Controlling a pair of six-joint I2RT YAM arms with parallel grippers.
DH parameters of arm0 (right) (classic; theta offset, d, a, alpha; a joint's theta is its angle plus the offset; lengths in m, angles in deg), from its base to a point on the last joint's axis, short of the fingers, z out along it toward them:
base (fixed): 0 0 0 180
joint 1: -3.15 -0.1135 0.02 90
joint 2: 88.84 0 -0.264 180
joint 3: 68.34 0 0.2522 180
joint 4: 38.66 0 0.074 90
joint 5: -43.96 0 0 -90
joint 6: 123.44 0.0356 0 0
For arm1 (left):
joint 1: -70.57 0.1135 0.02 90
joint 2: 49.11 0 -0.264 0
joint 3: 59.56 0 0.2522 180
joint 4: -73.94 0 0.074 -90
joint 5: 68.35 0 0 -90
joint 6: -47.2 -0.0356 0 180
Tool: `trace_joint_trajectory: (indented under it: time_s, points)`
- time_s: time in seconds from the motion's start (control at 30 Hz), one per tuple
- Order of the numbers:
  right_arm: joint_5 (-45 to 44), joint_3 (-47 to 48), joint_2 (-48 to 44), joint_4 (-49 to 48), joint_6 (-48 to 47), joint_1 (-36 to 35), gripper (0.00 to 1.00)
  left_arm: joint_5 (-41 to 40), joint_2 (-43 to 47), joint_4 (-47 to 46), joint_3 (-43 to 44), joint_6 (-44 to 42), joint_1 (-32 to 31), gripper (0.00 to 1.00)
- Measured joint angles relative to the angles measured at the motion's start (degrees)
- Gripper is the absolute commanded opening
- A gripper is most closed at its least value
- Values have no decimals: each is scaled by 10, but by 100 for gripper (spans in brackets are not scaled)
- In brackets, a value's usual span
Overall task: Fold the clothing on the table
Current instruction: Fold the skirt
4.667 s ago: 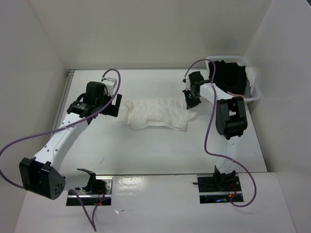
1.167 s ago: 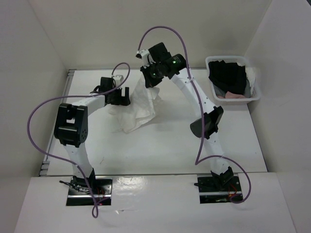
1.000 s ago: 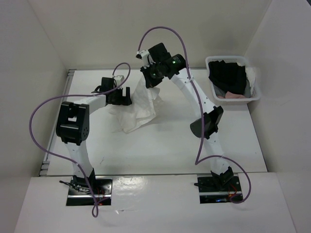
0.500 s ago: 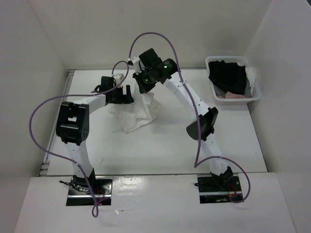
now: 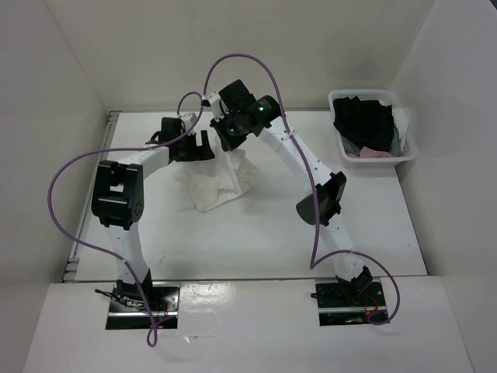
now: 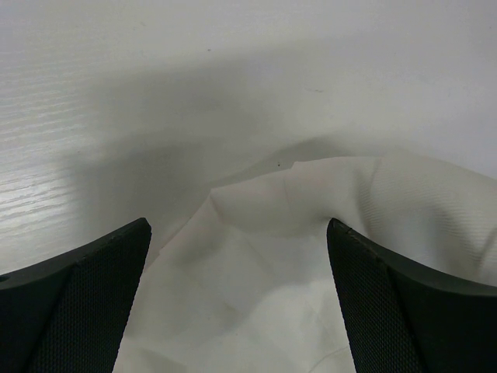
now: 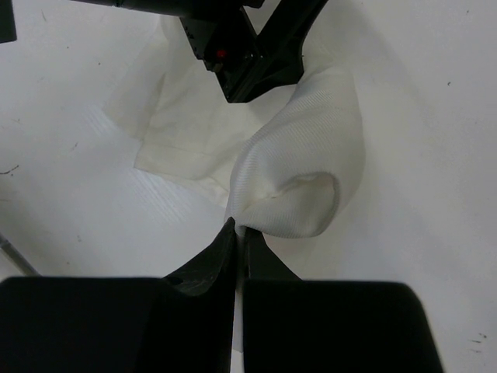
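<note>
The white clothing (image 5: 221, 179) lies bunched on the table (image 5: 256, 233), left of centre. My right gripper (image 7: 238, 227) is shut on a corner of the clothing (image 7: 299, 175), which hangs from it as a rounded fold above the rest. From above, the right gripper (image 5: 227, 140) hovers over the cloth's far edge. My left gripper (image 5: 200, 146) stands open right beside it, low over the clothing (image 6: 256, 295), fingers (image 6: 85, 287) spread wide with fabric between them but not pinched.
A clear plastic bin (image 5: 410, 151) at the far right holds a black garment (image 5: 365, 124) and a pink cloth (image 5: 373, 154). White walls enclose the table on three sides. A grey rail (image 5: 93, 186) runs along the left edge.
My right gripper has carried the held cloth corner leftward and higher, close to the left gripper. The cloth is now more bunched. The left gripper has stayed open and moved down to the cloth.
</note>
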Motion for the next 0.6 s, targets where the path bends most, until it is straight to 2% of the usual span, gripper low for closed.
trace_joint_trajectory:
  time_s: [0.13,0.43,0.6]
  points:
    - [2,3,0,0,0,0,0,0,29,22,-5,2,29,100]
    - [59,78,43,-2,0,-12,0,-18,228,93,-24,5,201,100]
    - [87,113,105,-5,1,-26,0,-34,337,134,-53,-33,215,100]
